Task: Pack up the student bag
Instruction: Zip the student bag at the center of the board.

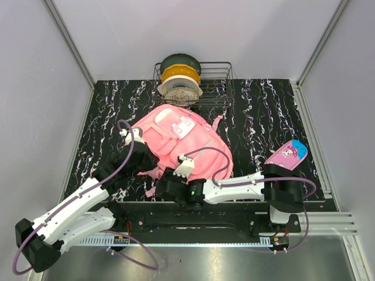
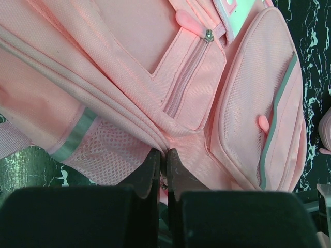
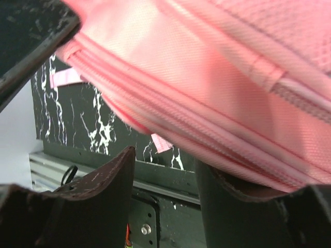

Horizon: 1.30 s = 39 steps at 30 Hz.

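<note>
The student bag (image 1: 176,137), a large soft pink backpack, lies flat in the middle of the black marbled table. My left gripper (image 1: 146,159) is at the bag's left lower edge. In the left wrist view the gripper (image 2: 164,157) is shut on a fold of the bag (image 2: 170,88) beside its mesh side pocket (image 2: 103,155). My right gripper (image 1: 165,182) is at the bag's near edge. In the right wrist view the gripper (image 3: 165,170) is open, with the bag's seamed edge (image 3: 207,103) just above its fingertips and nothing between them.
A small pink pencil case with a blue end (image 1: 287,155) lies at the right, by the right arm's base. A wire dish rack holding plates and bowls stands at the back. A loose pink strap end (image 3: 161,143) hangs near the table's front edge.
</note>
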Available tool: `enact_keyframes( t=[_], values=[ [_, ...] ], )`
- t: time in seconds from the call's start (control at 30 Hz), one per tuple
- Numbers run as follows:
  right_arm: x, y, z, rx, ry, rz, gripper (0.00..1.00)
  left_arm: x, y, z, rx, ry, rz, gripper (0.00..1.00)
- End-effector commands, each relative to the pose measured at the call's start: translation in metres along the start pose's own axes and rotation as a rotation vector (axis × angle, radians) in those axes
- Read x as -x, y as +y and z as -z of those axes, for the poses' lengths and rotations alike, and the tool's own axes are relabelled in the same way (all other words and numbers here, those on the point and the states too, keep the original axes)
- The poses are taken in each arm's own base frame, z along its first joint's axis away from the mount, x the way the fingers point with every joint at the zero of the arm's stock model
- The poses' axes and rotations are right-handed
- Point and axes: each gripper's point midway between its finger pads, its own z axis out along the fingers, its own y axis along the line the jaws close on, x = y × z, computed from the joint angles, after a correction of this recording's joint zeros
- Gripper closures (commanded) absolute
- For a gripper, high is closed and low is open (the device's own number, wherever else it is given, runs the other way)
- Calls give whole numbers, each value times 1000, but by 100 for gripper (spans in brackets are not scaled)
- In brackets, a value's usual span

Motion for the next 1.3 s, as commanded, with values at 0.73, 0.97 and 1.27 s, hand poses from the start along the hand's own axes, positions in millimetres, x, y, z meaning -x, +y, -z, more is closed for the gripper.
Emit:
enact_keyframes(
  t=[0.73,0.97,1.27],
  values=[
    [39,-45,-40,-235,-299,-39,72,28,-50,29,-218,-45,-20,100],
    [53,-37,-27,-209,-312,-27,94,28,-48,28,-215,-50,-15,100],
    [55,-32,-26,-167,-315,-4,75,29,-50,31,-225,-56,-14,100]
  ],
)
